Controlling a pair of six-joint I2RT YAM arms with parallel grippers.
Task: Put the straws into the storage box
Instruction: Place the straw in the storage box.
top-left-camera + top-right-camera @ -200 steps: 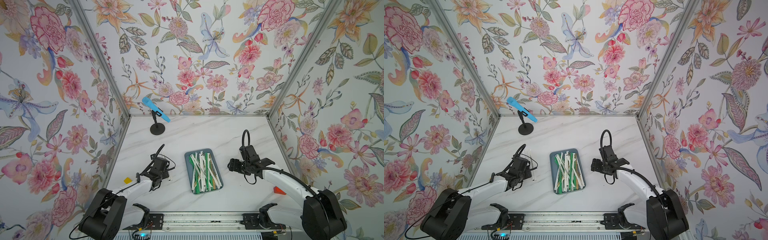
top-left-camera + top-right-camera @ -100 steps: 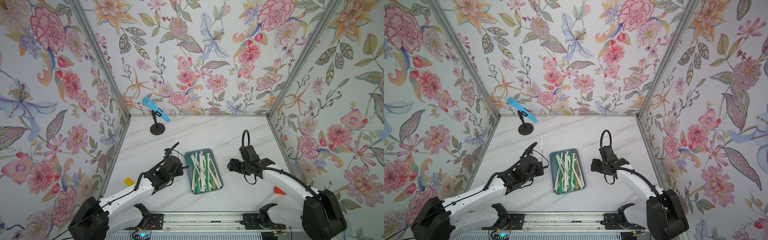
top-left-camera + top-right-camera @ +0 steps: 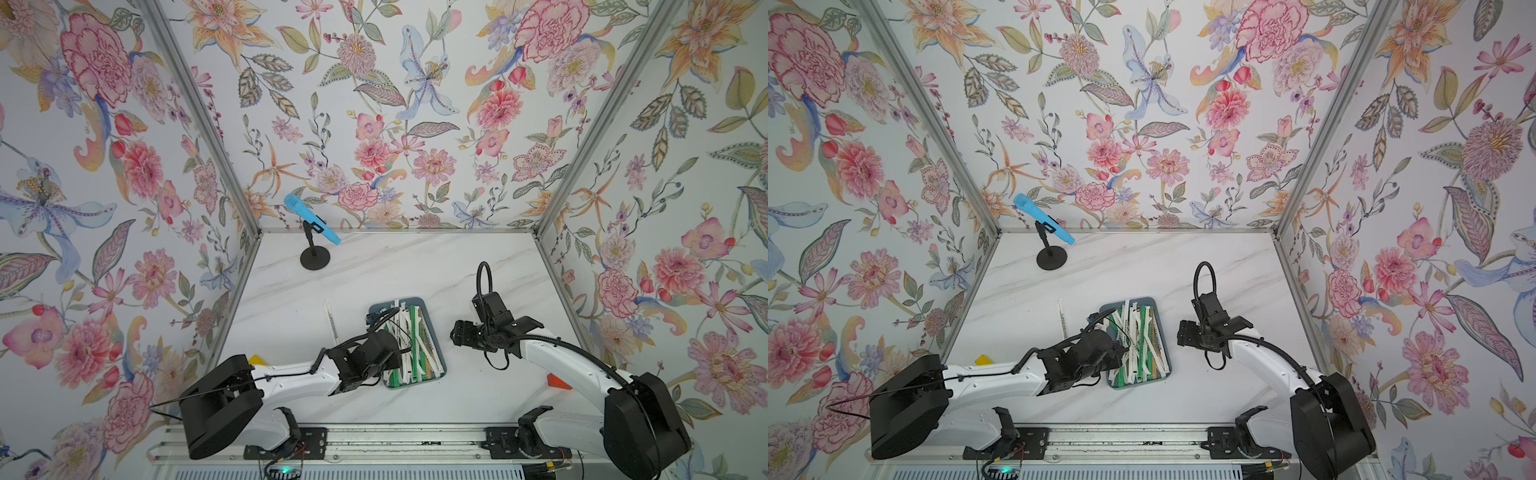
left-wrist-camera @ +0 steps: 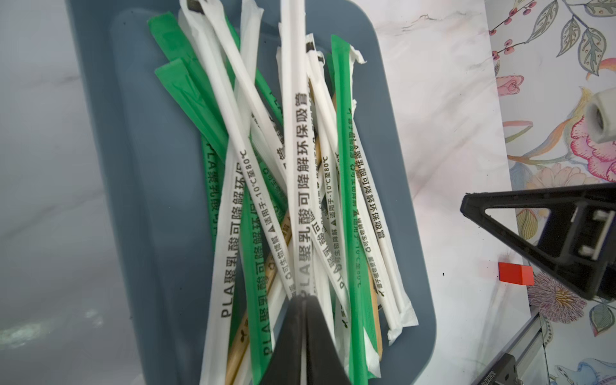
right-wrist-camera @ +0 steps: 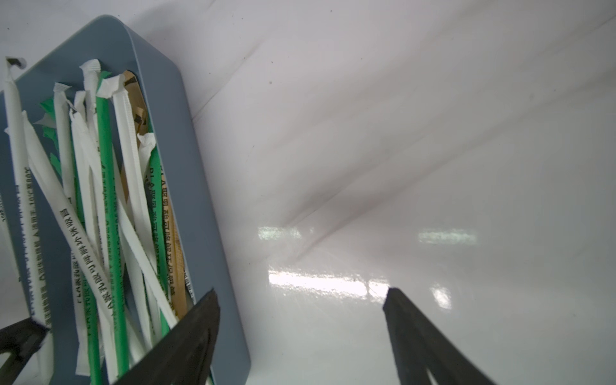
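Note:
The storage box point(image 3: 415, 385) point(image 3: 1142, 385) is a blue-grey tray near the table's front middle, holding several green, white and tan straws point(image 3: 417, 345) point(image 4: 343, 166) point(image 5: 106, 200). My left gripper point(image 3: 395, 353) point(image 4: 304, 300) hangs over the tray's near left part. It is shut on a white printed straw point(image 4: 300, 166) that lies along the pile. One more white straw point(image 3: 331, 320) point(image 3: 1062, 318) lies on the table left of the tray. My right gripper point(image 3: 457, 332) point(image 5: 301, 291) stands open just right of the tray point(image 5: 200, 200), holding nothing.
A blue microphone on a black stand point(image 3: 312, 232) stands at the back left. A small red block point(image 3: 559, 381) point(image 4: 515, 273) lies near the right arm's base. A yellow piece point(image 3: 257, 358) shows by the left arm. Floral walls close in three sides.
My left arm has swung right from the table beside the tray to over the tray, carrying a white straw. The right arm has moved slightly left.

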